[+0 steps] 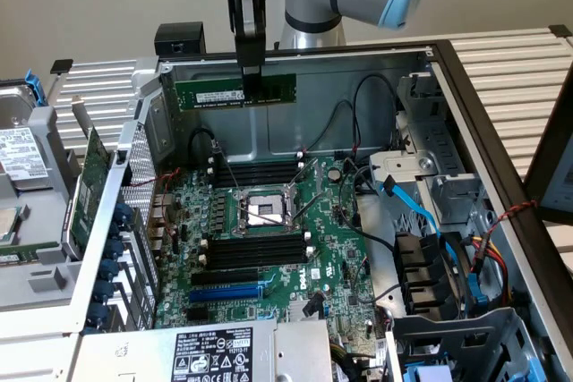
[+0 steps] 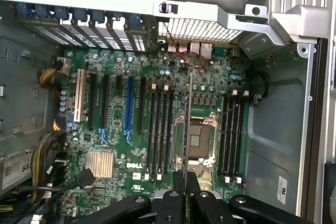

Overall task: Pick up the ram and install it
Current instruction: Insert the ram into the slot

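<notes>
The ram [image 1: 210,94], a narrow green stick with a white label, hangs level high above the open computer case, near its back wall. My gripper [image 1: 252,87] comes straight down from above and is shut on the stick's middle. In the wrist view the ram [image 2: 189,119] shows edge-on as a thin line between the black fingertips [image 2: 179,182], over the CPU socket [image 2: 202,137]. Empty black memory slots lie on both sides of the socket [image 1: 264,212]: one bank [image 1: 255,172] toward the back wall, another bank [image 1: 251,252] nearer the front.
The green motherboard [image 1: 331,248] fills the case floor. A broader green card [image 1: 89,185] stands outside the case on the exterior view's left, beside a drive [image 1: 22,154]. Blue and black cables [image 1: 421,212] and drive bays crowd the right side. A power supply [image 1: 210,355] sits at the front.
</notes>
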Motion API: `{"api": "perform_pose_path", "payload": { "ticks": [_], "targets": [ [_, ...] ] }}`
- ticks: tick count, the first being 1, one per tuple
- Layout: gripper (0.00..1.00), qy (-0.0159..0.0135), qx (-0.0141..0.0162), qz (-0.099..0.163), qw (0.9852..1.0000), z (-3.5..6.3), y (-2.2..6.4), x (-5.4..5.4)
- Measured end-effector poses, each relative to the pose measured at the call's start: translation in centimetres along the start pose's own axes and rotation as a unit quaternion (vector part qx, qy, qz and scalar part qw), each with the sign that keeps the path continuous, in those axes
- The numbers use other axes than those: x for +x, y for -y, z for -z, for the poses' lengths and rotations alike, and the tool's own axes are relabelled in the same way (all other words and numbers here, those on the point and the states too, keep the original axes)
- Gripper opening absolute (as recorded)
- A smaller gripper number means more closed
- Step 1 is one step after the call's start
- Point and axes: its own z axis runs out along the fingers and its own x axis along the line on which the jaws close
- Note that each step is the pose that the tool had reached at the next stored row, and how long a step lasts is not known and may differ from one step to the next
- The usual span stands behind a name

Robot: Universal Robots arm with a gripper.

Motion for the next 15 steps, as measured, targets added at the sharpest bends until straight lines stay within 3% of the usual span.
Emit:
{"api": "perform_pose_path", "payload": {
  "ticks": [8,10,12,15],
  "targets": [
    [0.13,0.0000,-0.0001,0.000,1.0000,-1.11,0.00,0.1],
    [0.13,0.0000,-0.0014,0.000,1.0000,-1.42,0.00,0.1],
    [0.13,-0.0026,-0.0027,0.000,1.0000,-1.58,0.00,0.1],
    [0.13,-0.0113,-0.0031,0.000,0.9999,-1.78,0.00,0.1]
  ]
}}
